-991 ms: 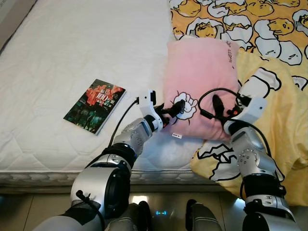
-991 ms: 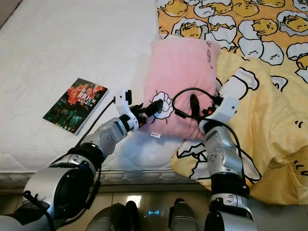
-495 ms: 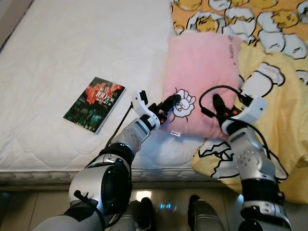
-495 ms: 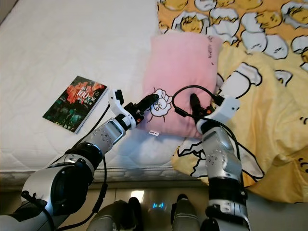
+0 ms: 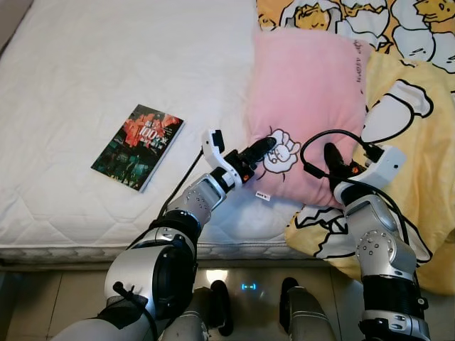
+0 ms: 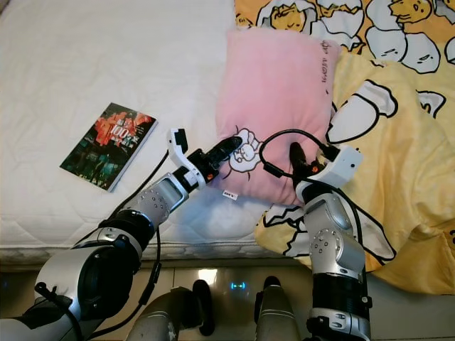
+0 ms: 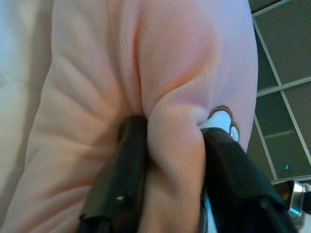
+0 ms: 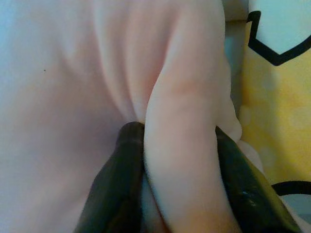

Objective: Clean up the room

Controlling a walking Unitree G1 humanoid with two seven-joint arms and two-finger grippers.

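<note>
Two grippers pinch the pink pillow [image 5: 302, 106] on the bed [image 5: 106, 85].
Left gripper [image 7: 170, 150] and right gripper [image 8: 177, 145] jaws each squeeze a fabric fold (eye views add a book [image 5: 137, 146]).

Head stereo pair: high, facing forward and down over the bed [image 5: 106, 71]; both eyes share the book [image 5: 138, 146] and pink pillow [image 6: 277, 92]. Wrist cameras: each very near, looking along its own pincer fingers into pillow fabric, surroundings probably blurred bedding.
</note>
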